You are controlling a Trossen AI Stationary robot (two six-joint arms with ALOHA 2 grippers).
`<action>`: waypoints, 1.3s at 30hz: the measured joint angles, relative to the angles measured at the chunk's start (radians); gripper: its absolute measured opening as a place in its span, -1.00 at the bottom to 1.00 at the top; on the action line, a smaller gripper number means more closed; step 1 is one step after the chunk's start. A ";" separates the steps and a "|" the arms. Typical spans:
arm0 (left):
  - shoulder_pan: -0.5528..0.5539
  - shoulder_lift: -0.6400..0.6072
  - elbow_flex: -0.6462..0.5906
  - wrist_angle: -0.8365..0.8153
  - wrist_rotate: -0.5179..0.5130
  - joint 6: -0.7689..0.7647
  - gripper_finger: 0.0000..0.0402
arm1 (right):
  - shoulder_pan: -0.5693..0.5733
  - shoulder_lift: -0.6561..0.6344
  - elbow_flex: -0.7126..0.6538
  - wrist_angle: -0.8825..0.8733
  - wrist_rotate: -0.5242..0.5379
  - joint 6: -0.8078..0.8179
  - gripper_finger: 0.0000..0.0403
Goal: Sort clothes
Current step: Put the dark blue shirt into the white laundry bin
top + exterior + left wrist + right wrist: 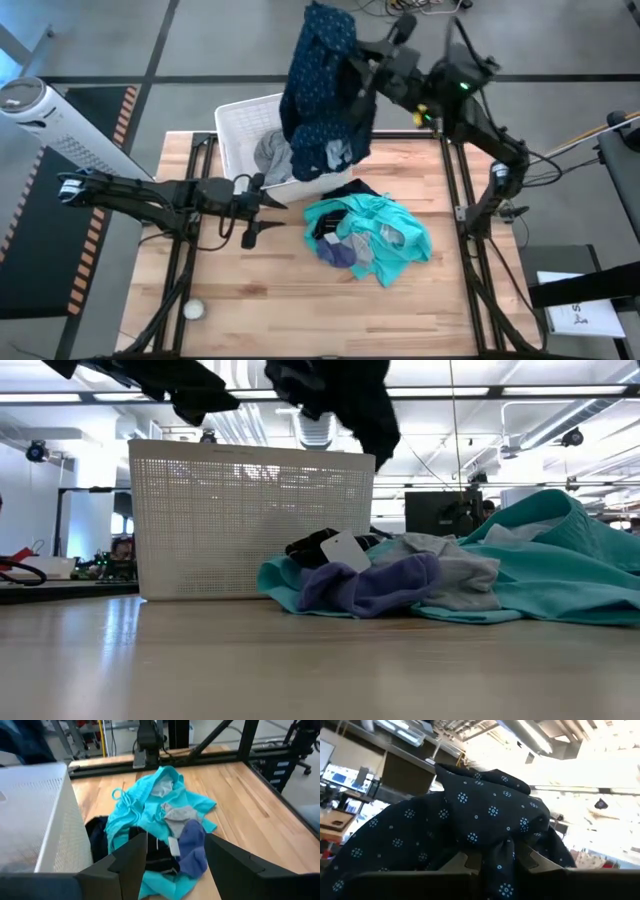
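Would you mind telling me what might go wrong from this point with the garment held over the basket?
1. The navy dotted garment hangs from the right tool partly beyond the white basket, so on release it may drape over the rim.
2. The left tool, open beside the teal garment, may grab several tangled pieces together.

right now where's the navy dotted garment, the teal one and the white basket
navy dotted garment (322, 90), high view, middle of the hanging cloth held by the right gripper (362, 75)
teal garment (400, 235), high view, right part of the pile on the table
white basket (250, 525), low view, its mesh front wall
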 joint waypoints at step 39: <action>0.000 0.060 0.000 0.061 0.004 0.008 -0.12 | -0.223 0.369 0.000 -0.359 -0.335 0.375 -0.88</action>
